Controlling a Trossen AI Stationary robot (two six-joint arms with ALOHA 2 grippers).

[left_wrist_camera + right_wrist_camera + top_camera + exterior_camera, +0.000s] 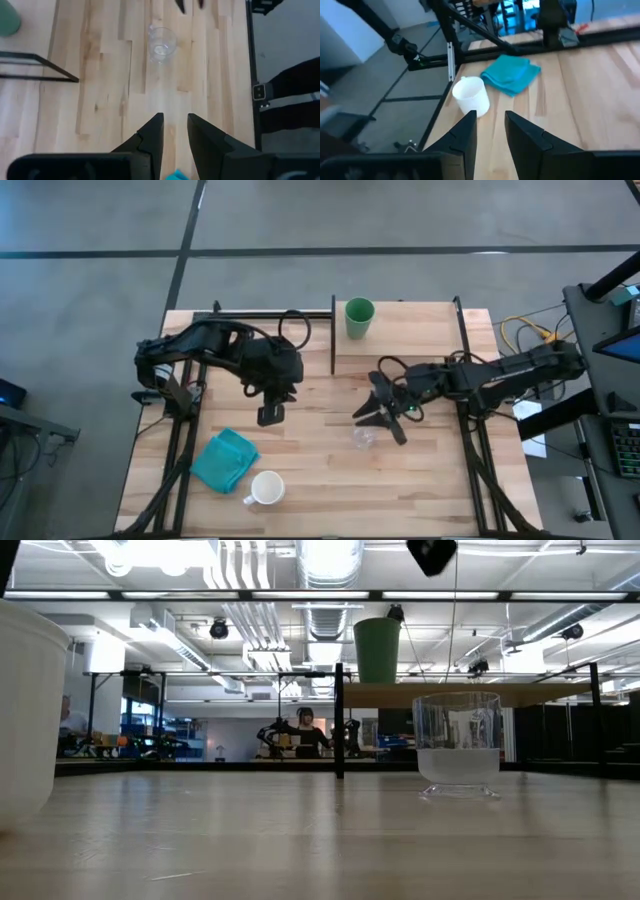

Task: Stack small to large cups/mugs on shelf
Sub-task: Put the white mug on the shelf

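I take the clear cup point(363, 437) as my reference landmark; it stands upright on the counter point(320, 490), roughly at mid-counter on the right arm's half.

1. White mug point(266, 489): nearer the front edge than the clear cup and well apart from it, toward the left arm's side, upright with its handle showing. In the right wrist view it point(471, 96) sits just beside the teal cloth point(511, 73).
2. Teal cloth point(224, 459): folded flat on the counter, touching or nearly touching the mug (I cannot tell which).
3. Right gripper point(385, 416): just beyond the clear cup, above it and not holding it. I read the jaws as parted and empty, with counter showing between them in the right wrist view.
4. Left gripper point(271, 414): level with the clear cup but well apart, over bare counter. Its jaws stand open, nothing between them; the left wrist view shows the clear cup point(161, 43) farther off.
5. Shelf point(400, 345): beyond the clear cup, at the counter's far edge, on its black frame.
6. Green tumbler point(359, 318): upright on the shelf, near its left corner (confirmed in the low view point(377, 650)).
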